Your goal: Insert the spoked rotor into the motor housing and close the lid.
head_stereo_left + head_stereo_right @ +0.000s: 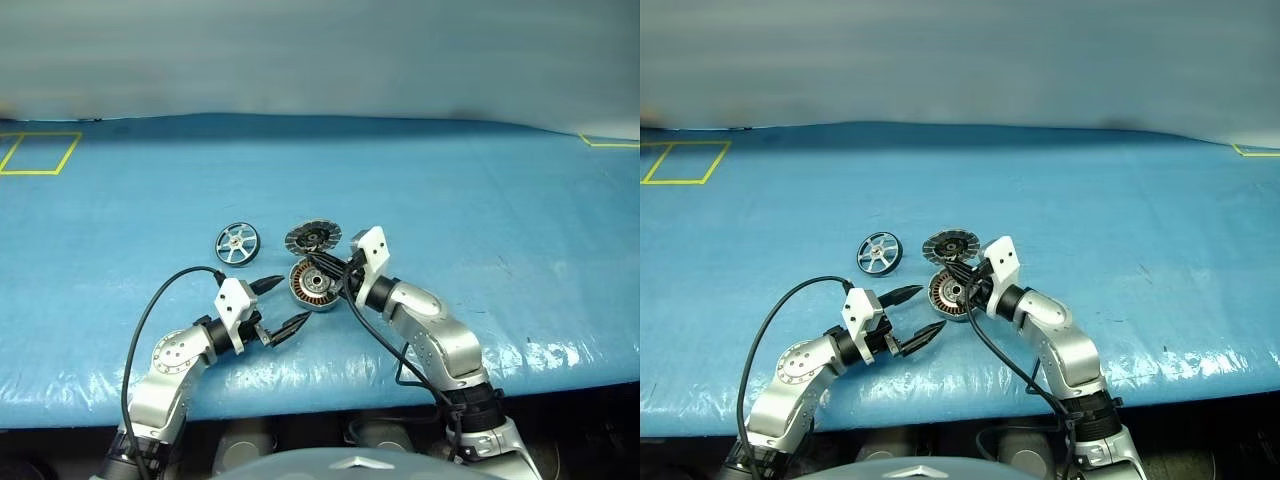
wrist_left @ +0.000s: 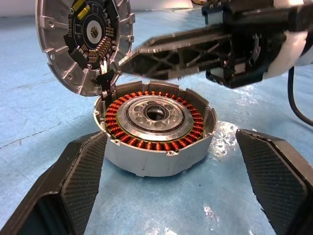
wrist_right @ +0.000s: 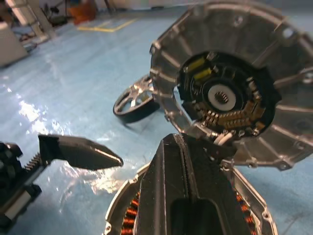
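Blue table [image 1: 480, 190], spoked rotor [image 1: 237, 243] beside open lid [image 1: 313, 237], right claw [image 1: 330, 268] closed over motor housing [image 1: 311, 285], left claw [image 1: 283, 306] open.

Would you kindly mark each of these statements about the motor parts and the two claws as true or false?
1. The spoked rotor already sits inside the motor housing. False: it lies on the blue table, apart from the housing.
2. The lid stands open, hinged up from the housing's edge. True.
3. The left claw is open and holds nothing. True.
4. The right claw is wide open. False: its fingers are shut together, reaching over the housing near the lid's hinge.
5. Copper-coloured windings ring the inside of the housing. True.
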